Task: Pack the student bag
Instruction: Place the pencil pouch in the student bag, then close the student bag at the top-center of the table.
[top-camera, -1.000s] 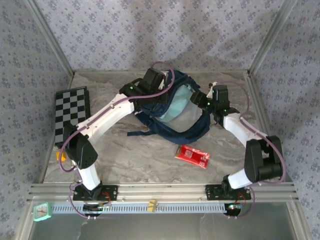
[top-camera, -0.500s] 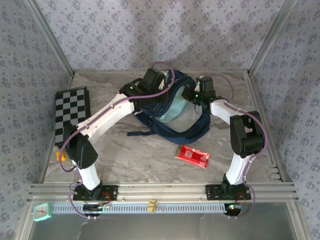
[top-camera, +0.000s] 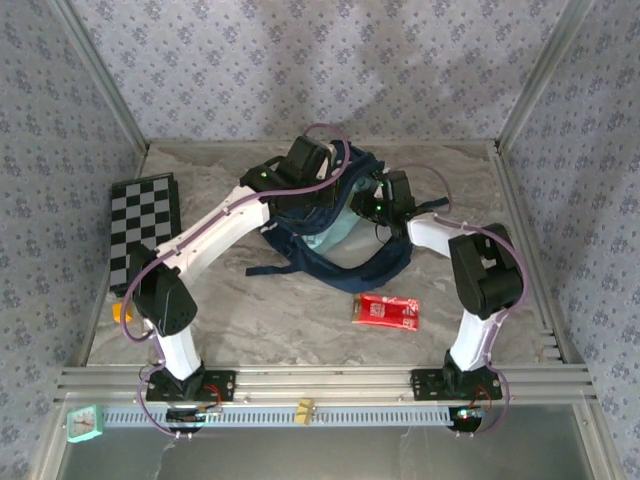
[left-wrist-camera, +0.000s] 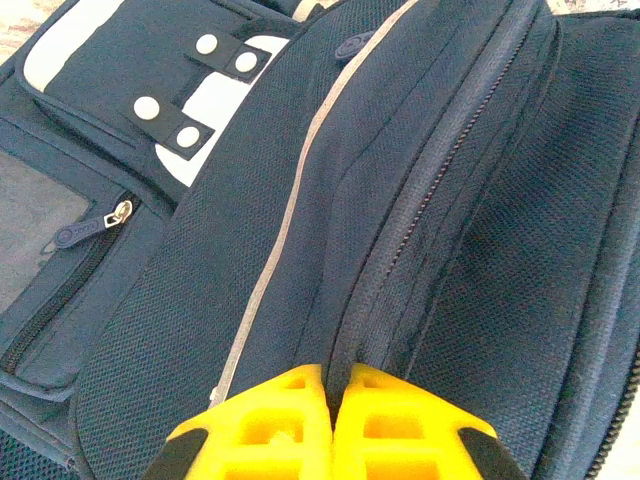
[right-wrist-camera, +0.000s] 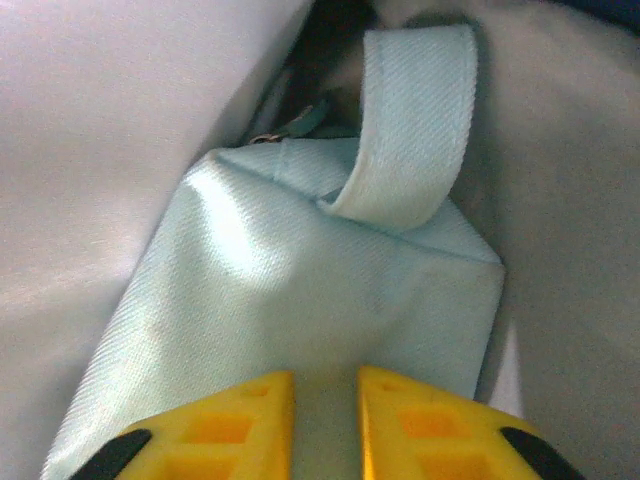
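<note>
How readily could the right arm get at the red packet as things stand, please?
Probably yes, though not at once: the red packet lies uncovered on the table on that arm's side, but the right gripper is in the student bag, its fingers apart at a pale blue pouch, and must draw out first.

We're looking at a marbled grey counter (top-camera: 250, 310). The student bag (top-camera: 390, 262) lies on it, right at both sets of jaws. A red packet (top-camera: 385, 311) sits nearer us than the right jaws, and a checkerboard (top-camera: 143, 228) lies well left of the left jaws.
</note>
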